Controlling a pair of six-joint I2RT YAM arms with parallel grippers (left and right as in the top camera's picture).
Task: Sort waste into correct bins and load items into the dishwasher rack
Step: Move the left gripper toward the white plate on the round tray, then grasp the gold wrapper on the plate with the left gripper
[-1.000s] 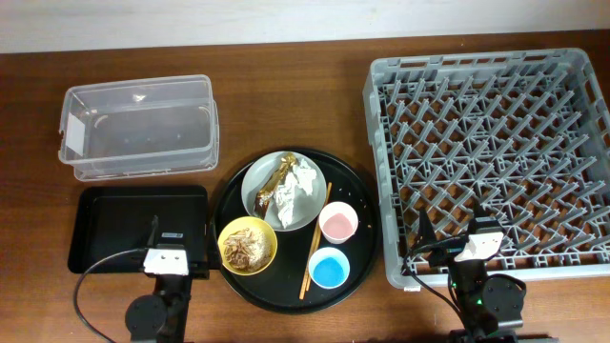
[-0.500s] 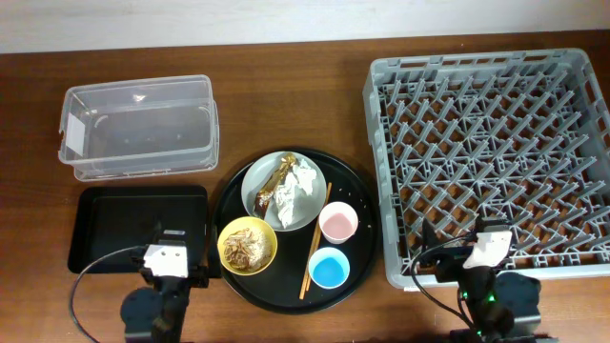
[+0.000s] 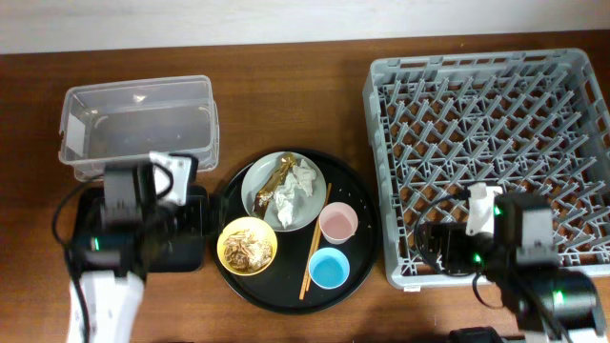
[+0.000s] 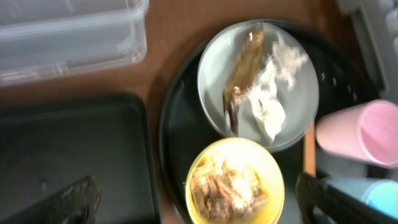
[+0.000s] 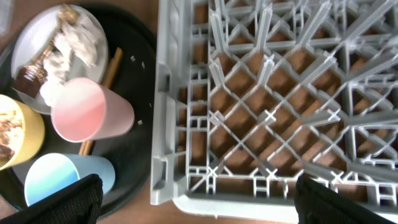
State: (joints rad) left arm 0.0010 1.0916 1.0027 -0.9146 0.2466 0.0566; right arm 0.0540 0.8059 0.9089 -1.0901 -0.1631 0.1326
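A grey-green plate (image 3: 262,181) holds the brown-gold wrapper (image 3: 276,181) and the white tissue (image 3: 303,178). The yellow bowl (image 3: 248,246) holds the food scraps (image 4: 227,186). The pink cup (image 3: 337,224), the blue cup (image 3: 329,268) and the chopsticks (image 3: 315,238) lie beside them. The clear tub (image 3: 138,129) and the black rectangular tray (image 3: 191,243) are at the left. The grey rack (image 3: 496,124) is at the right. My left gripper (image 4: 199,205) is open and empty, high up, left of the bowl. My right gripper (image 5: 199,205) is open and empty above the rack's front left corner.
Plate, bowl, cups and chopsticks all rest on a large round black tray (image 3: 286,286) between the bins and the rack. My left arm (image 3: 143,205) covers much of the rectangular tray. Cables trail from both arms towards the table's front edge.
Both arms have risen from the front edge and swung away from it. The left arm now hangs over the rectangular tray, the right over the rack's front edge. No object has moved.
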